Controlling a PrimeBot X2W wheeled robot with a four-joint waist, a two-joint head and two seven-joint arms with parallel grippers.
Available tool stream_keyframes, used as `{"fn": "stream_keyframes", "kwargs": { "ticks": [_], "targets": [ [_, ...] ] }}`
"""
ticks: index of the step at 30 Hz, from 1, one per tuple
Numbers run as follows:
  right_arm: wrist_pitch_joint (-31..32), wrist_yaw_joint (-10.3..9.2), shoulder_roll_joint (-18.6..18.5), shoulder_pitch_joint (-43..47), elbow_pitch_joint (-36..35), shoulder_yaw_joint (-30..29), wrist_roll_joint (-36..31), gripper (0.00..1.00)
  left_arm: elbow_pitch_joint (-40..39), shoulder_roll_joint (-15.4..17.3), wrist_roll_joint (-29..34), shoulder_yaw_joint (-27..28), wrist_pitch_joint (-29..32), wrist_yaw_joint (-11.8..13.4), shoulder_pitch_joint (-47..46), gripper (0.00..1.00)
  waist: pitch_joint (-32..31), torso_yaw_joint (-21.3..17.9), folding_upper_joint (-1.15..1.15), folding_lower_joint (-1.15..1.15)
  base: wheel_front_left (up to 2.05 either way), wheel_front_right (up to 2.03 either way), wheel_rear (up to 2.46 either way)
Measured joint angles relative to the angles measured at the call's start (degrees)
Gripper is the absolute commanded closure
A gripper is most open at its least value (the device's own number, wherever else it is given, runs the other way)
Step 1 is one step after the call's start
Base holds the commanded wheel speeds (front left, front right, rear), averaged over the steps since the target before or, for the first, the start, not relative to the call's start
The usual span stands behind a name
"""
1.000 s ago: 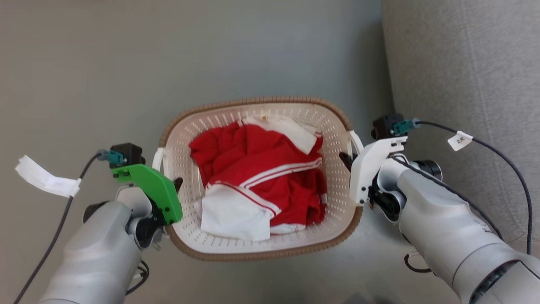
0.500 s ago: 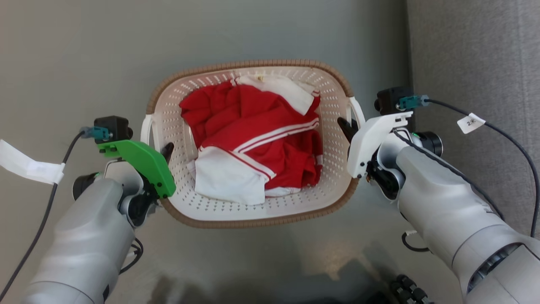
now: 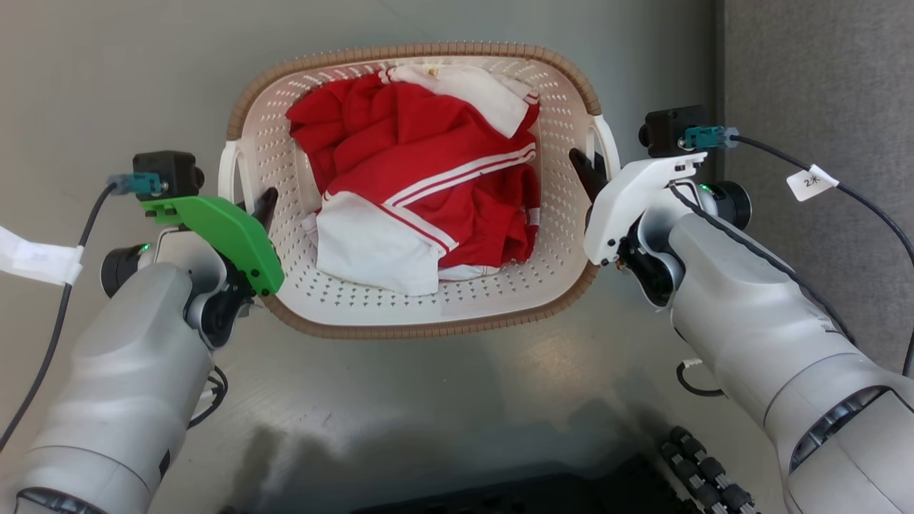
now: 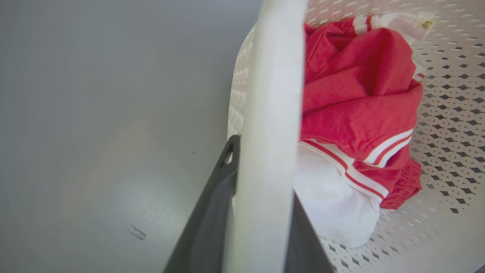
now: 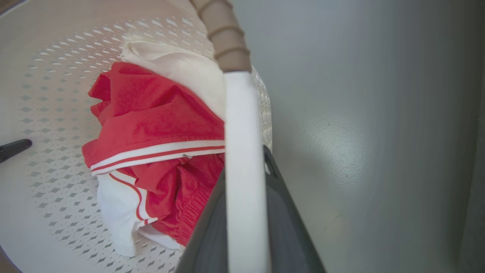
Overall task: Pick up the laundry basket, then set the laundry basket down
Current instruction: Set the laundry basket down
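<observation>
While the left gripper (image 3: 254,207) and the right gripper (image 3: 594,170) each pinch a white side handle (image 3: 230,168) between narrow fingers, the small cream-white perforated plastic laundry basket (image 3: 400,331), carrying red and white clothes (image 3: 428,178), seems lifted over the grey floor (image 3: 107,71); pick-up looks done; setting down is left.

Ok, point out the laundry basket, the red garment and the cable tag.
laundry basket (image 3: 400,332), head view, near brown rim.
red garment (image 3: 414,135), head view, cloth above the stripes.
cable tag (image 3: 810,183), head view, middle of label.
</observation>
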Motion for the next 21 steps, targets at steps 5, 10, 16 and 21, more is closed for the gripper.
{"fn": "stream_keyframes", "kwargs": {
  "ticks": [5,10,16,21],
  "targets": [
    [-1.0,-0.41,0.0,-0.5,0.2,-0.1,0.0,1.0,0.2,0.0,0.2,-0.3,-0.7,-0.2,-1.1,1.0,2.3,-0.1,0.0,0.0,0.0,0.0,0.0],
    [-1.5,-0.41,0.0,-0.9,-0.3,0.0,0.1,1.0,0.7,0.0,0.8,-0.6,-1.4,-0.3,-2.2,1.0,4.3,-0.2,0.0,0.0,0.0,0.0,0.0],
    [-1.8,-0.42,0.0,-1.0,-0.9,0.5,0.7,1.0,1.8,0.0,1.1,-0.8,-2.6,-0.4,-2.8,1.0,5.9,0.0,0.0,0.0,0.0,0.0,0.0],
    [-2.0,-0.42,-0.2,-1.0,-1.1,1.0,1.3,1.0,2.0,-0.1,1.1,-1.4,-3.4,-0.4,-2.8,1.0,6.4,0.2,0.0,0.0,0.0,0.0,0.0]
  ]
}}
